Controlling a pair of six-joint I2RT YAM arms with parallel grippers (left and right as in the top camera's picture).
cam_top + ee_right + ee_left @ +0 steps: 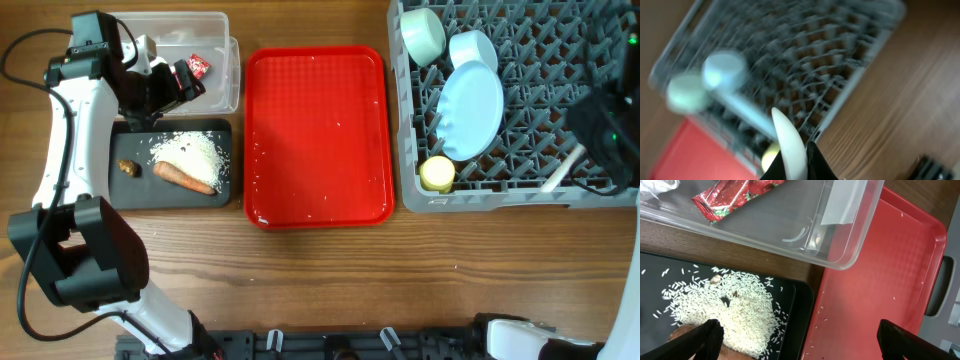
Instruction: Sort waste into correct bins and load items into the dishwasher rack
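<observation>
My left gripper (188, 80) (805, 342) is open and empty, over the edge between the clear tub (225, 95) (850, 255) and the black tray (135, 195) (795, 300). The tub holds the red wrapper (199, 66) (735, 195) and white paper (146, 45). The black tray holds rice (190, 152) (725, 310), the carrot stick (185, 178) and a brown morsel (127, 167). My right gripper (585, 147) (796, 162) is shut on the white spoon (560, 168) (789, 140) above the rack's (520, 195) (840, 45) front right. The rack holds a pale-green bowl (422, 35), a light-blue bowl (473, 48), the plate (472, 108) and the yellow cup (437, 173).
The red serving tray (318, 135) (880, 280) lies between the bins and the rack, with a few stray rice grains on it. Bare wooden table runs along the front. The right wrist view is blurred.
</observation>
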